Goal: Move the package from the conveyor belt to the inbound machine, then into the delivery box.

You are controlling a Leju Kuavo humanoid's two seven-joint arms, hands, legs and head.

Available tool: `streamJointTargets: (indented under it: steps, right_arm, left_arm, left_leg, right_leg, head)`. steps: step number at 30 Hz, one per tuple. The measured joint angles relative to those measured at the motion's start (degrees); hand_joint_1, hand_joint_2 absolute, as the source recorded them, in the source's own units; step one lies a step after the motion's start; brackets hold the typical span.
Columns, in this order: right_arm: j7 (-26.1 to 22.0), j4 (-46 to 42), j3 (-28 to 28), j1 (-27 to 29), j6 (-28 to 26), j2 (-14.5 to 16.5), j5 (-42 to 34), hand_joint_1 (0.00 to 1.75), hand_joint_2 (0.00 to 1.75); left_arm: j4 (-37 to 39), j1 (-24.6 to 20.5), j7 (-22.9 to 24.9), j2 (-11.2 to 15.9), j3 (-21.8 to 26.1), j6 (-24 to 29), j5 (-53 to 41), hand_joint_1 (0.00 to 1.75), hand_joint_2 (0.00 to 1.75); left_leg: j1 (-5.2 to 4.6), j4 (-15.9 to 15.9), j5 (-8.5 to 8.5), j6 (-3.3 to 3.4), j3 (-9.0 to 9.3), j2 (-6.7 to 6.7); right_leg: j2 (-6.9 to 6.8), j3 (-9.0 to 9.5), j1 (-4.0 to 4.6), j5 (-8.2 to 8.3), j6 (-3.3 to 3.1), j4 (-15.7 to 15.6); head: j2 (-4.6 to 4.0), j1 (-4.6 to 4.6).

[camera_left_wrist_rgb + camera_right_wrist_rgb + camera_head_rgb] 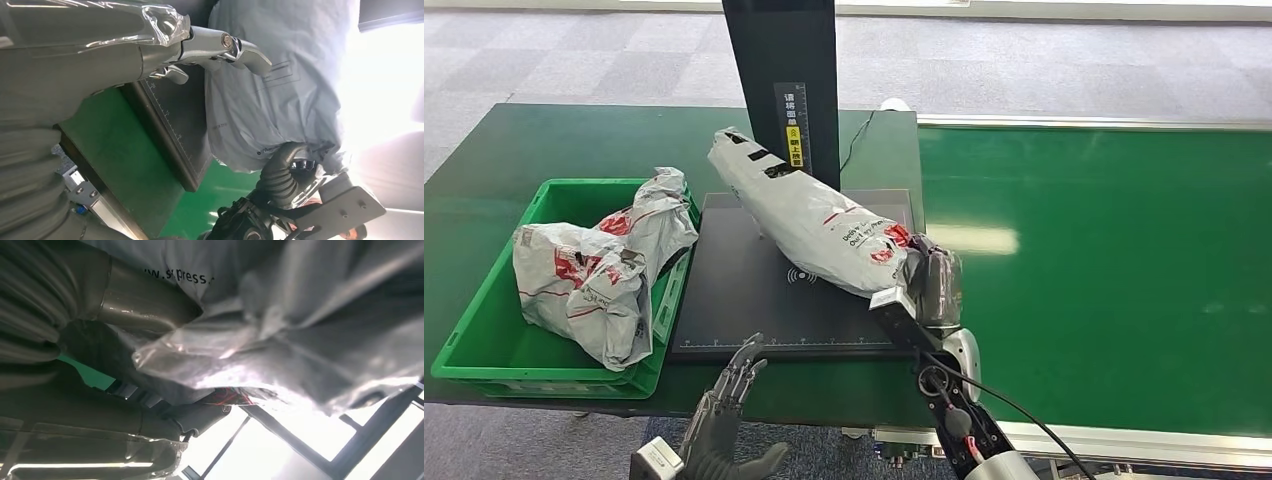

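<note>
Frame left: delivery box (484,305), pkgs already inside. Lower centre: left hand (724,425) empty, fingers apart. Centre: package (809,215) over inbound machine (734,290), long axis upper-left to lower-right; right hand (929,285) grips lower-right end. Box lies left.

bright, blown-out glare in wrist views

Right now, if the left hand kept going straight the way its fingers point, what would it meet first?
Probably the grey package held by the right hand: the left hand hangs open just short of it, fingers aimed forward. Height is unclear.
</note>
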Motion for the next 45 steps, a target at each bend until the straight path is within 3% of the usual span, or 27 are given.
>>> streamJointTargets:
  steps: [7, 11, 18, 25, 30, 36, 43, 45]
  right_arm:
    - [1.73, 0.84, -0.18, -0.01, -2.41, -0.09, 3.50, 1.74, 1.75]
    - [2.86, 1.57, -0.56, -0.05, 1.73, -0.25, 2.39, 0.02, 1.75]
    - [5.53, 5.08, -1.44, -0.18, 18.32, -1.18, -0.60, 0.00, 1.75]
    - [5.54, 6.55, -2.68, -0.17, 23.09, -1.72, -2.88, 0.00, 1.75]
    - [4.14, 6.31, -3.68, 0.78, 29.35, -2.16, -6.51, 0.00, 1.75]
    - [2.20, -1.36, -5.28, 8.33, 37.62, -3.24, -12.22, 0.00, 1.75]
    - [2.21, -8.81, -6.28, 13.59, 40.77, -4.33, -14.57, 0.00, 1.75]
    - [0.64, -10.89, -7.01, 15.03, 47.11, -4.53, -19.87, 0.00, 1.75]
  left_arm:
    - [-0.13, 0.01, 0.38, 0.01, -0.05, -0.04, 0.05, 0.00, 1.75]
    - [-0.14, 0.00, 0.43, 0.08, -0.05, -0.21, 0.19, 0.00, 1.75]
    - [-0.11, -0.03, 0.43, 0.27, 0.05, -0.95, 0.84, 0.00, 1.75]
    - [-0.11, -0.08, 0.43, 0.27, 0.10, -1.31, 0.87, 0.00, 1.75]
    - [-0.12, -0.18, 0.43, 0.27, 0.13, -1.42, 0.83, 0.00, 1.75]
    - [-0.13, -0.12, 0.04, 0.37, 0.33, -1.62, 0.66, 0.00, 1.75]
    - [-0.12, -0.14, -0.18, 0.52, 0.75, -1.81, 0.57, 0.00, 1.75]
    - [0.00, -0.29, -0.37, 0.61, 0.78, -2.09, 0.57, 0.00, 1.75]
  left_leg:
    - [0.00, 0.00, 0.00, 0.00, 0.00, 0.00]
    - [0.00, 0.00, 0.00, 0.00, 0.01, 0.00]
    - [0.00, 0.00, 0.00, 0.00, 0.01, 0.00]
    - [0.00, 0.00, -0.01, 0.00, 0.00, 0.00]
    - [0.00, 0.01, -0.01, 0.00, 0.02, 0.00]
    - [0.00, 0.00, -0.06, -0.02, -0.02, -0.02]
    - [0.00, 0.00, -0.08, -0.02, 0.01, 0.02]
    - [0.00, 0.01, -0.08, -0.02, 0.03, 0.01]
  right_leg:
    - [0.00, -0.01, 0.00, 0.00, 0.00, 0.00]
    - [0.01, 0.00, 0.00, 0.00, 0.00, 0.00]
    - [0.02, 0.00, 0.00, 0.00, 0.00, 0.00]
    - [0.02, -0.01, 0.00, 0.00, 0.00, 0.00]
    - [0.02, -0.01, 0.00, 0.00, 0.00, 0.00]
    - [0.01, -0.02, 0.00, -0.01, 0.00, -0.01]
    - [0.05, -0.04, 0.00, -0.01, 0.00, -0.02]
    - [0.04, -0.02, 0.00, -0.01, 0.00, -0.02]
  head:
    - [0.00, 0.00]
    - [0.00, -0.01]
    - [0.00, 0.00]
    - [0.00, -0.01]
    - [0.00, -0.01]
    - [0.00, -0.02]
    - [0.00, -0.01]
    - [0.00, 0.00]
